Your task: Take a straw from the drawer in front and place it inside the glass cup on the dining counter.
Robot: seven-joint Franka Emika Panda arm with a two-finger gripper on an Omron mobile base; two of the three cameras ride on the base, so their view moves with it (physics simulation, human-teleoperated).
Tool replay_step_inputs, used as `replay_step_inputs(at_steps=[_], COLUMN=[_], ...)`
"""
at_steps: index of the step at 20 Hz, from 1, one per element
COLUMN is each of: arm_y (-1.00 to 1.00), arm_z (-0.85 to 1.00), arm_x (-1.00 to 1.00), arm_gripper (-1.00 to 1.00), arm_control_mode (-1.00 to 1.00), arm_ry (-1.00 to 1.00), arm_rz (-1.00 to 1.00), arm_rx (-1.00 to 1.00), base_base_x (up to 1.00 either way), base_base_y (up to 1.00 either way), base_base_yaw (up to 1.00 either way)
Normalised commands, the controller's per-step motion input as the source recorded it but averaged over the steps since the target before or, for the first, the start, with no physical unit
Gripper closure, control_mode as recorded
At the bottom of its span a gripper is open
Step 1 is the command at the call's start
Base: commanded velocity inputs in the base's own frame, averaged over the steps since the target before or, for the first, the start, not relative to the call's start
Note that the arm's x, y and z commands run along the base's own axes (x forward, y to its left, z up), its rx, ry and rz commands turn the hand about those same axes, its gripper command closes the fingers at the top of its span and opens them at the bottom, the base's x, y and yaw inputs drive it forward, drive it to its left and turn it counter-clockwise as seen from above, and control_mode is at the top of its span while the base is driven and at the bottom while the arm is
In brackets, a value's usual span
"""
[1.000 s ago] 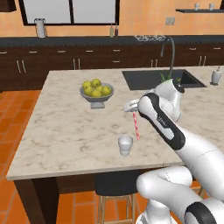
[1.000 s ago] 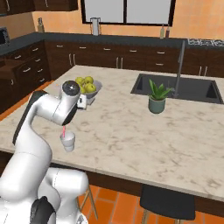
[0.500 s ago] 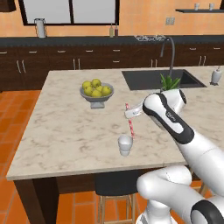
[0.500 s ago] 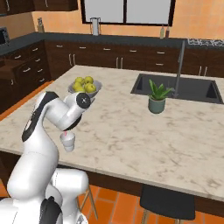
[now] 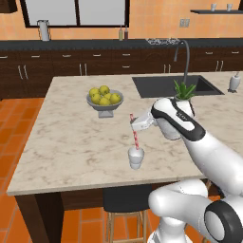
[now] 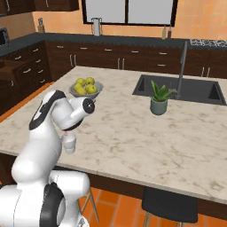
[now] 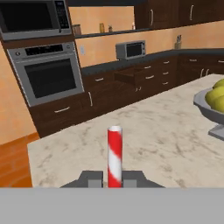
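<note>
Simulated kitchen, orange walls, orange tiled floor, dark brown cabinets under black speckled counters along the back.

Dining counter [image 5: 71, 142]: large beige marble-look island on a dark wood base, with a dark sink [image 5: 166, 86] set in its far right part and a tall curved faucet [image 5: 184, 57] at its near edge. Small potted plant [image 6: 158, 98] beside the sink. Grey bowl of yellow-green fruit [image 5: 105, 99] toward the middle of the top. Dark stool [image 5: 124, 199] tucked under the near edge.

Glass cup [image 5: 135, 157] upright near the island's front edge, well apart from the bowl. Straw [image 5: 135, 135], red-and-white striped, standing almost upright with its lower end at the cup's rim. Gripper [image 5: 137, 125] clenched on the straw's upper part, directly above the cup; in the hand view the straw [image 7: 114, 155] rising between the two dark fingertips [image 7: 91, 179].

Beyond the island in the hand view: built-in oven [image 7: 48, 76] in the wall, microwave [image 7: 131, 49] on the counter, and the drawer [image 7: 130, 77] pulled open among the cabinet fronts.
</note>
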Motion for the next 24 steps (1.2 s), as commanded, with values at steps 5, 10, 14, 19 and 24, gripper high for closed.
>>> replay_step_inputs(at_steps=[5,10,14,19,24], arm_y=[0.0,0.0,0.0,0.0,0.0], arm_z=[-0.22,-0.24,-0.36,-0.32,-0.08], arm_x=[0.22,0.34,0.31,0.35,-0.25], arm_gripper=[1.0,1.0,1.0,1.0,1.0], arm_control_mode=[-1.0,-1.0,-1.0,-1.0,-1.0], arm_ry=[0.0,0.0,0.0,0.0,-0.01], arm_rz=[0.14,0.14,0.13,0.12,0.12], arm_rx=[0.03,0.02,0.01,0.02,0.07], base_base_x=[0.0,0.0,0.0,0.0,0.0], base_base_y=[0.0,0.0,0.0,0.0,0.0], base_base_yaw=[0.0,0.0,0.0,0.0,0.0])
